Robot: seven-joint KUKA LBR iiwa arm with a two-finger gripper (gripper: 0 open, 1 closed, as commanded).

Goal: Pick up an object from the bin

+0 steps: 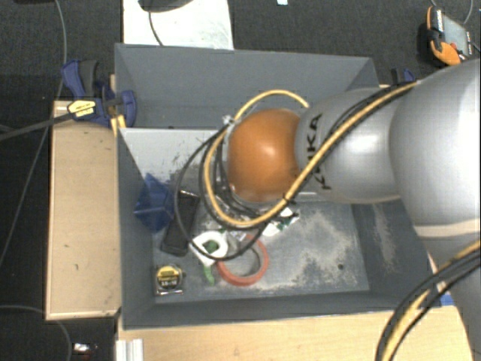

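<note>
Reaches into the grey metal bin (225,89) from the right, gripper (239,228) tucked beneath the orange wrist cover (259,153), open or shut impossible to tell. Just below: white-and-green plastic piece (210,245) beside a red-orange ring (248,271); flat black block (180,218), crumpled blue cloth (152,201), yellow tape measure (169,278) leftward

Oblique overhead view onto bin (225,81)

black brand lettering "KUKA" running down the silver arm (357,153) beside its orange cover; letters partly covered
</note>
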